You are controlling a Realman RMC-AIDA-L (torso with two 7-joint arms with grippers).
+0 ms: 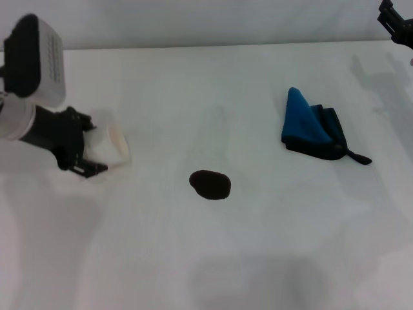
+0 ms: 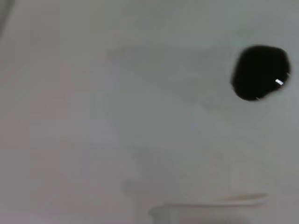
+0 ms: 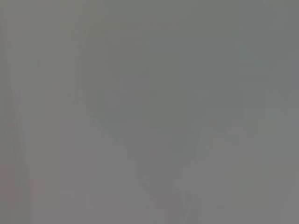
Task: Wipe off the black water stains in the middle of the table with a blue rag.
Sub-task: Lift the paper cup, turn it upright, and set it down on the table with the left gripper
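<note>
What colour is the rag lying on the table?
Bright blue with a darker edge, the rag shows best in the head view.

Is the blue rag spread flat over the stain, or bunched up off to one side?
Bunched up, untouched. The blue rag lies crumpled on the table, on the robot's right, apart from the black stain, which is uncovered.

Much cut off at the edges, and one view blank

The right gripper (image 1: 399, 22) is cut off at the head view's top right corner, so its fingers cannot be judged. The right wrist view is a featureless grey blur. In the left wrist view only the rim of the paper cup (image 2: 210, 207) shows, cropped at the edge; in the head view the left gripper (image 1: 87, 152) hides part of that cup.
</note>
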